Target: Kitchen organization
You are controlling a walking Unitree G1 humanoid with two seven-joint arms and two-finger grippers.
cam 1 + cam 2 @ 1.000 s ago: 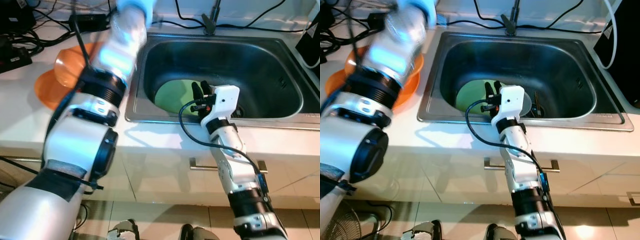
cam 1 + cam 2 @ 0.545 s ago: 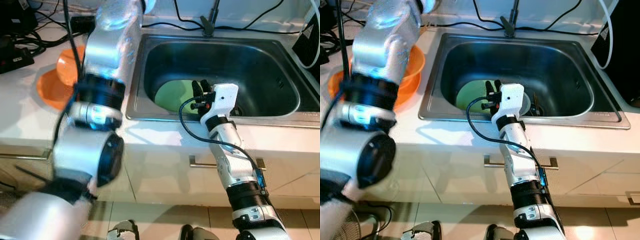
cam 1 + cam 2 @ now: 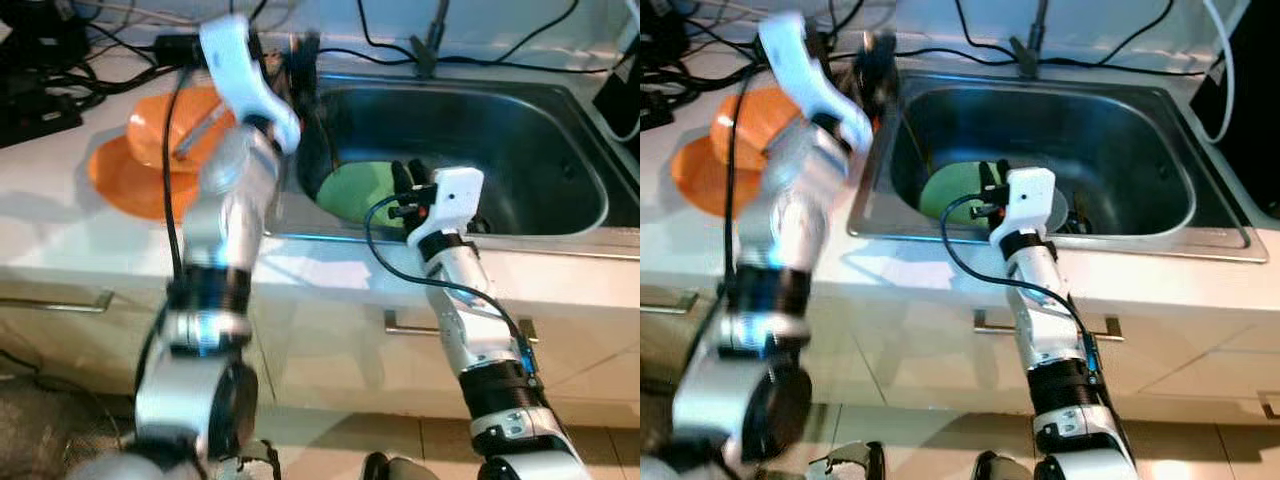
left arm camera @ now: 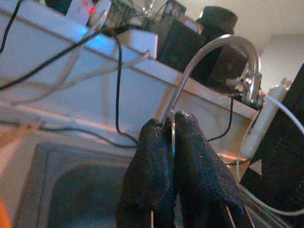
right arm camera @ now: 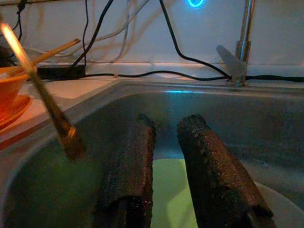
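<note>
**Steel sink still holds dishes; sorting partly done**

Orange bowl (image 3: 165,130) sits on an orange plate (image 3: 130,180) on the table (image 3: 60,230), upper left of frame, with a chopstick (image 3: 195,135) lying aslant in it, long axis running lower left to upper right.

Green plate (image 3: 355,190) lies flat in the sink (image 3: 560,150), centre frame, probably still to be moved.

Right pincer (image 3: 408,178) hovers over that plate, fingers parted, empty.

Left pincer (image 3: 300,60) raised at the sink's upper-left rim, fingers pressed together on a thin stick-like thing; identity unclear.
</note>
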